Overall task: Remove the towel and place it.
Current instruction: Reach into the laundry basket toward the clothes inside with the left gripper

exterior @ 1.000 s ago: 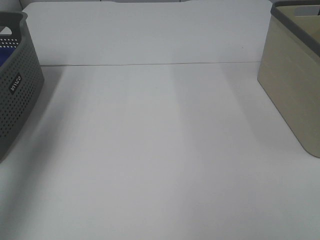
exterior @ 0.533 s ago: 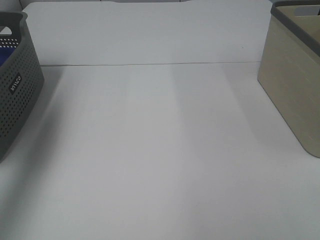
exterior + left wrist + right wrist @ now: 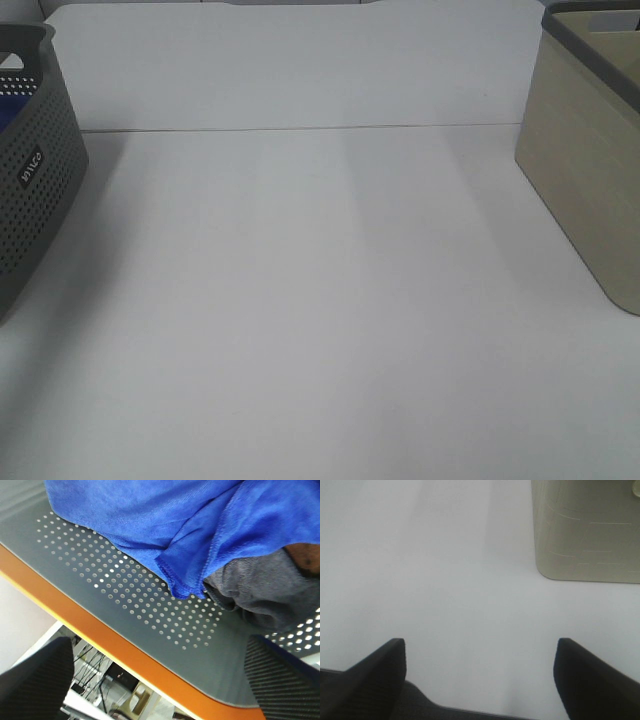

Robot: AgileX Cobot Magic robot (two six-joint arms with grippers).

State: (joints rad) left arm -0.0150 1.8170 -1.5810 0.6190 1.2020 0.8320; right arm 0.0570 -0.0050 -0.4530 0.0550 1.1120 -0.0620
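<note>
The royal-blue towel (image 3: 165,525) lies bunched inside the grey perforated basket (image 3: 130,595), on top of a dark grey cloth (image 3: 260,590). My left gripper (image 3: 160,680) hangs open just over the basket's rim, its fingertips (image 3: 35,680) apart with nothing between them. In the exterior high view only a sliver of the towel (image 3: 8,112) shows inside the grey basket (image 3: 35,190) at the left edge; neither gripper appears there. My right gripper (image 3: 480,672) stands open above the bare white table (image 3: 445,580), holding nothing.
A beige basket (image 3: 590,170) with a grey rim stands at the right of the white table (image 3: 320,300), also seen as the beige basket (image 3: 587,530) in the right wrist view. A seam crosses the table at the back.
</note>
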